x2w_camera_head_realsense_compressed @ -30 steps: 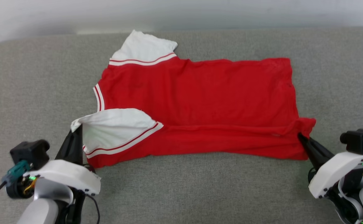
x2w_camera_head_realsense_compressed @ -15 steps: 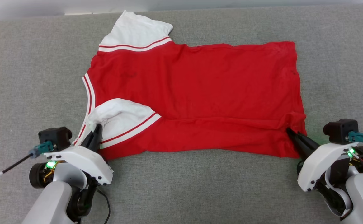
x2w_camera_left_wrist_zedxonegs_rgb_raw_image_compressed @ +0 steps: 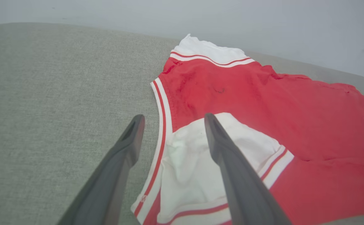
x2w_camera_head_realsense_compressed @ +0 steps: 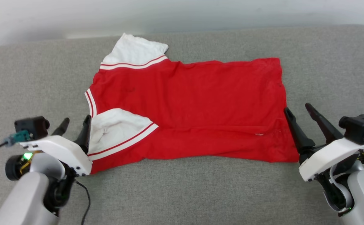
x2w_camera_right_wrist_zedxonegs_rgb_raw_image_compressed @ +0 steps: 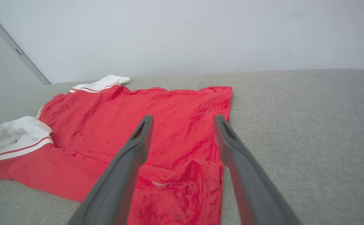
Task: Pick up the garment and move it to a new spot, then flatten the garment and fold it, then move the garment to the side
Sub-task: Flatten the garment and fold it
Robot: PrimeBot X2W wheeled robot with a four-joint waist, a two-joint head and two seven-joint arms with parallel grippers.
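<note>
The red garment (x2w_camera_head_realsense_compressed: 194, 103) lies spread on the grey surface, its near long edge folded over. One white sleeve (x2w_camera_head_realsense_compressed: 132, 50) points to the far left, the other white sleeve (x2w_camera_head_realsense_compressed: 116, 128) rests on the near left part. My left gripper (x2w_camera_head_realsense_compressed: 76, 120) stands open just left of that near sleeve, nothing between its fingers; the left wrist view has the sleeve (x2w_camera_left_wrist_zedxonegs_rgb_raw_image_compressed: 185, 168) beneath the open fingers (x2w_camera_left_wrist_zedxonegs_rgb_raw_image_compressed: 219, 143). My right gripper (x2w_camera_head_realsense_compressed: 299, 109) is open beside the garment's right edge, holding nothing. The right wrist view looks over the garment (x2w_camera_right_wrist_zedxonegs_rgb_raw_image_compressed: 169, 125) along its own open fingers (x2w_camera_right_wrist_zedxonegs_rgb_raw_image_compressed: 138, 140).
The grey fabric surface (x2w_camera_head_realsense_compressed: 182, 193) stretches wide around the garment, with bare room in front and to both sides. A pale wall (x2w_camera_head_realsense_compressed: 182, 12) rises behind its far edge.
Both grippers were shut on the garment's near corners and have opened and let go. The near edge now lies flat. The head camera shifted between frames.
</note>
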